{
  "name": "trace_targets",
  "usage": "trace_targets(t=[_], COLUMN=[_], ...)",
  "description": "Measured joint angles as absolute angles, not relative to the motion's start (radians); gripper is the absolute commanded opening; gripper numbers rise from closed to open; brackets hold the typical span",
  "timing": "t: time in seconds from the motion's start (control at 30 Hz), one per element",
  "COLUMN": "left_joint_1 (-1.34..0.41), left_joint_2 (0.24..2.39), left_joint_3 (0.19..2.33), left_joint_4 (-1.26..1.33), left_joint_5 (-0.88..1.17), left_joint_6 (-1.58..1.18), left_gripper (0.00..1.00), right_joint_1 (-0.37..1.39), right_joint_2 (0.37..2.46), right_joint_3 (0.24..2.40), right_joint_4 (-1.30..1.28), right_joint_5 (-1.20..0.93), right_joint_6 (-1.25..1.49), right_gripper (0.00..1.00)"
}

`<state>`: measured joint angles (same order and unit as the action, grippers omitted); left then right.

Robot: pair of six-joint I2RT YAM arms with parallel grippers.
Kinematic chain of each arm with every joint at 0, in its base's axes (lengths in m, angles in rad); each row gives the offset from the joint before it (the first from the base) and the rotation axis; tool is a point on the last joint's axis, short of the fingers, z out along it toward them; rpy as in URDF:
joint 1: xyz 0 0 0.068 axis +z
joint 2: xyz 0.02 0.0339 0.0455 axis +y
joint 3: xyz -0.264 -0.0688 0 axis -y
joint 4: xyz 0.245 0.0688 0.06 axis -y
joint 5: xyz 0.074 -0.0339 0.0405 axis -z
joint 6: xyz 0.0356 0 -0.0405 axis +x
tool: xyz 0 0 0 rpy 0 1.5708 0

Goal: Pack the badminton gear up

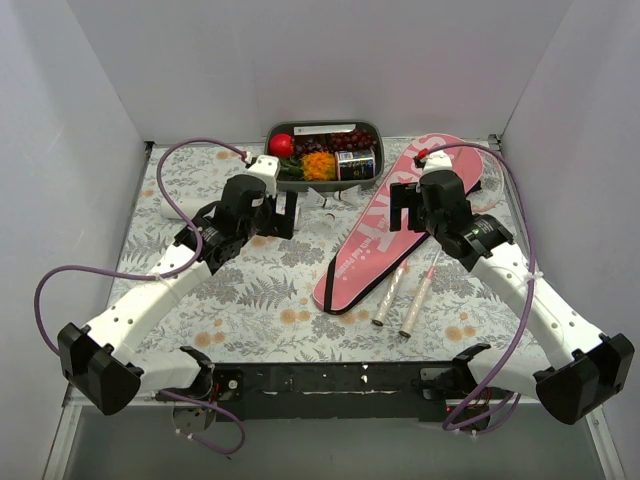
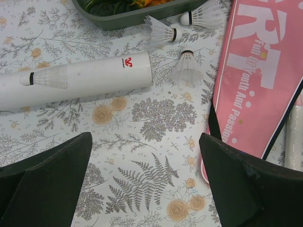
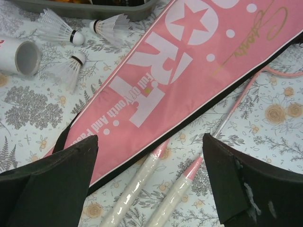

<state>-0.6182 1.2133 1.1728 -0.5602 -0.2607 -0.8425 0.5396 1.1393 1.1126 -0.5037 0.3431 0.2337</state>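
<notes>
The pink bag [image 1: 400, 225] lies right of the middle. Two rackets [image 1: 388, 296] lie beside it, heads mostly hidden. The tube [image 2: 94, 75] lies near the tray [image 2: 123, 21], one end cut off. Left gripper [image 2: 144, 139] and right gripper [image 3: 150, 138] gape apart, holding nothing.

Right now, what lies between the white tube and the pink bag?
A white shuttlecock lies on the cloth between the white tube and the pink bag, two more nearer the grey tray. The left wrist view shows this.
</notes>
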Motion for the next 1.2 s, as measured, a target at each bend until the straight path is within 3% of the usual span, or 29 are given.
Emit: trace_targets(t=[0.23,0.6,0.97,1.2], left_joint_1=[-0.618,-0.586,-0.386,-0.362], left_joint_2=[1.194,1.265,1.371,1.546], left_joint_3=[1.169,1.027,0.995,1.039], left_joint_4=[-0.543,-0.347,-0.281,-0.269], left_joint_5=[-0.302,-0.401,-0.129,-0.003], left_joint_6=[-0.802,-0.579,-0.332,-0.275], left_gripper=[0.98,0.98,0.98,0.98], right_joint_1=[0.539,0.539,0.539,0.543], right_joint_2=[1.164,1.109,1.088,1.055], right_joint_3=[1.16,1.091,1.013,1.01], right_joint_4=[-0.543,-0.541,-0.559,-0.56], right_joint_5=[0.356,0.108,-0.08,-0.155], right_joint_6=[0.227,0.183,0.154,0.157], right_gripper=[0.98,0.98,0.98,0.98])
